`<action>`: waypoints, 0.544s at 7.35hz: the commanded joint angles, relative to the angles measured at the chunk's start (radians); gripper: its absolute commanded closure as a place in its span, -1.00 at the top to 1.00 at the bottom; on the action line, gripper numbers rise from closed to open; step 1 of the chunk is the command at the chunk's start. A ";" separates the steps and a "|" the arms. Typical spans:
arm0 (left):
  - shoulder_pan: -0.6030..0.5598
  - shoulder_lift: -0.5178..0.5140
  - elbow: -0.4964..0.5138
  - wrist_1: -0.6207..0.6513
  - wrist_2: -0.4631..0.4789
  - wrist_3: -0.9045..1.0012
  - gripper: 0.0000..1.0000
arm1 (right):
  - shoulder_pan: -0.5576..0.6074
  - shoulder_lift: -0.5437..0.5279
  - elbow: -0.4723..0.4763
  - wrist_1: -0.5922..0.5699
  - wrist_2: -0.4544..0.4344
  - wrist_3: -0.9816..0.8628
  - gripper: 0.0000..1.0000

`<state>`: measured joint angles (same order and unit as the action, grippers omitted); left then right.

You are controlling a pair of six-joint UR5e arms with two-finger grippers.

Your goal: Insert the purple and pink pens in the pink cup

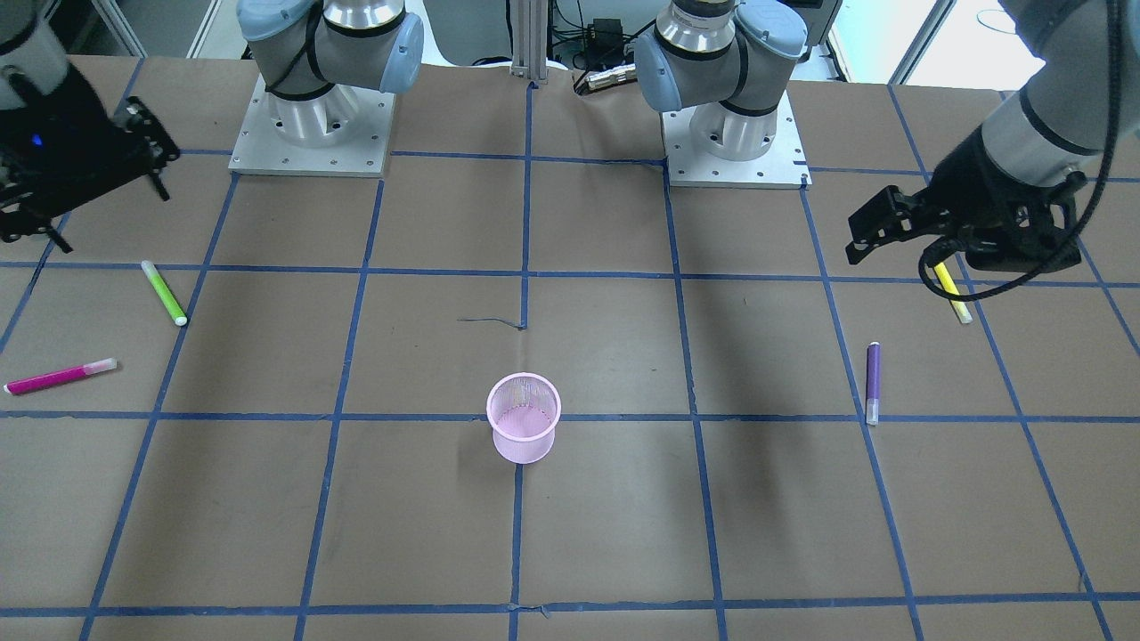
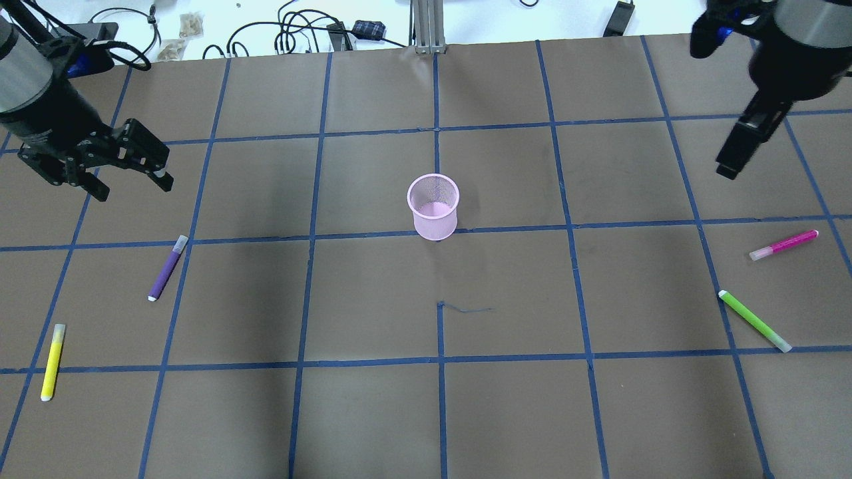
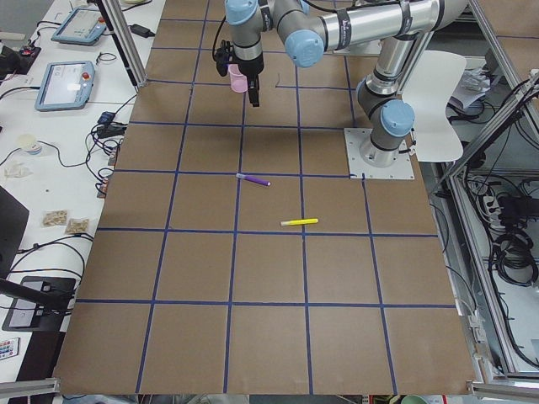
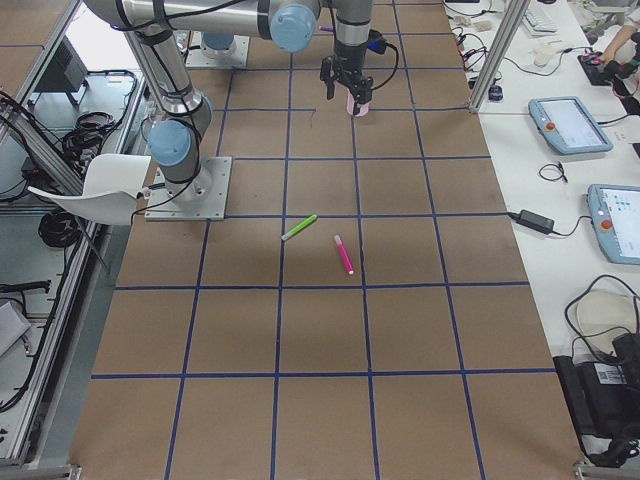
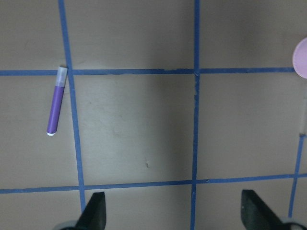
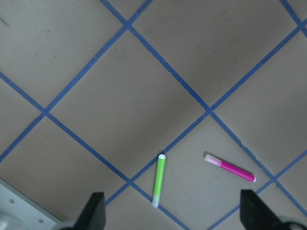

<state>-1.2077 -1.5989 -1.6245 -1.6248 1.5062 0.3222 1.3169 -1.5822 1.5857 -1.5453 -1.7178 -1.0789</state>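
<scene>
The pink mesh cup (image 2: pixel 433 206) stands upright at the table's middle, also in the front view (image 1: pixel 524 417). The purple pen (image 2: pixel 166 268) lies flat on the left side, seen in the left wrist view (image 5: pixel 56 101). The pink pen (image 2: pixel 784 244) lies flat on the right side, seen in the right wrist view (image 6: pixel 230 167). My left gripper (image 2: pixel 133 189) hovers open and empty beyond the purple pen. My right gripper (image 2: pixel 729 169) hovers open and empty beyond the pink pen; the right wrist view (image 6: pixel 172 201) shows its fingers spread.
A green pen (image 2: pixel 754 320) lies near the pink pen. A yellow pen (image 2: pixel 52 361) lies near the purple pen. The two arm bases (image 1: pixel 312 133) (image 1: pixel 735 133) stand at the robot's edge. Cables (image 2: pixel 293 33) lie past the far edge.
</scene>
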 commanded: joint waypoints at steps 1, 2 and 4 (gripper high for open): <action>0.120 -0.025 -0.020 0.008 0.003 0.204 1.00 | -0.221 0.051 0.040 -0.100 0.027 -0.377 1.00; 0.143 -0.039 -0.023 0.022 0.049 0.266 1.00 | -0.298 0.085 0.066 -0.202 0.065 -0.599 1.00; 0.151 -0.047 -0.067 0.135 0.123 0.404 1.00 | -0.439 0.193 0.074 -0.263 0.220 -0.900 1.00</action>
<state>-1.0679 -1.6410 -1.6602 -1.5547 1.5958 0.6363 0.9654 -1.4598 1.6525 -1.7627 -1.5856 -1.7798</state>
